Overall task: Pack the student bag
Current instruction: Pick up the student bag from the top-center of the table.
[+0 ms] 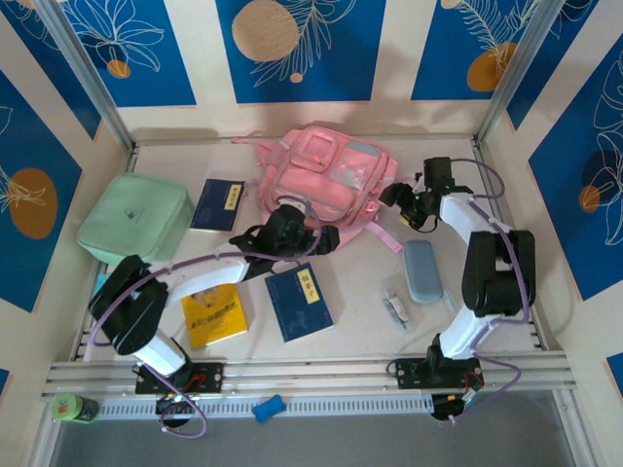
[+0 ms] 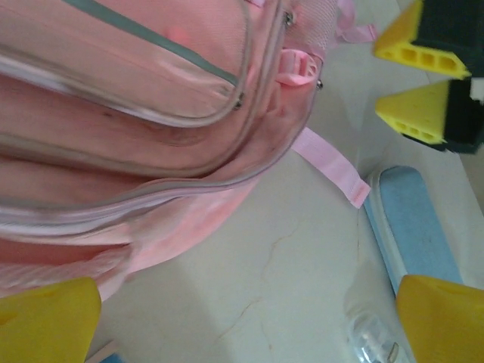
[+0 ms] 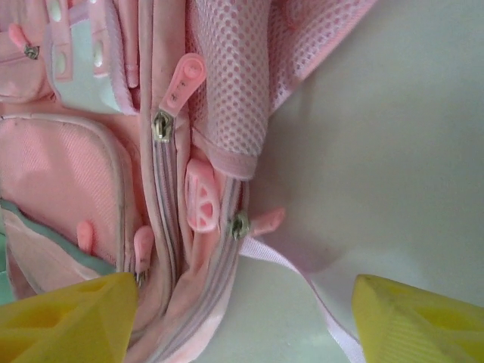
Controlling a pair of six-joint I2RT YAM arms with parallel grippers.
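Both pairs of jaws stand spread with nothing pinched between them: the left gripper (image 1: 289, 222) has its yellow fingers (image 2: 47, 324) wide apart over the bare tabletop at the near edge of the student bag (image 1: 326, 175), and the right gripper (image 1: 397, 195) holds its fingers (image 3: 68, 316) apart at the bag's right side, one fingertip over the pink fabric and the other over the table; whether either touches the bag I cannot tell. The bag lies flat at the back middle of the table (image 1: 360, 321), pockets up, its zips drawn closed in the wrist views. The right wrist camera looks onto a mesh side pocket (image 3: 234, 76) and a pink zip pull (image 3: 184, 83). A loose pink strap (image 1: 387, 237) trails toward a pale blue pencil case (image 1: 423, 270), and near that lies a small clear item (image 1: 395, 307). Left of the bag is a dark blue book (image 1: 218, 204), then a mint green soft case (image 1: 134, 219). Nearer the arms lie a second dark blue book (image 1: 300, 302) and a yellow book (image 1: 214, 316).
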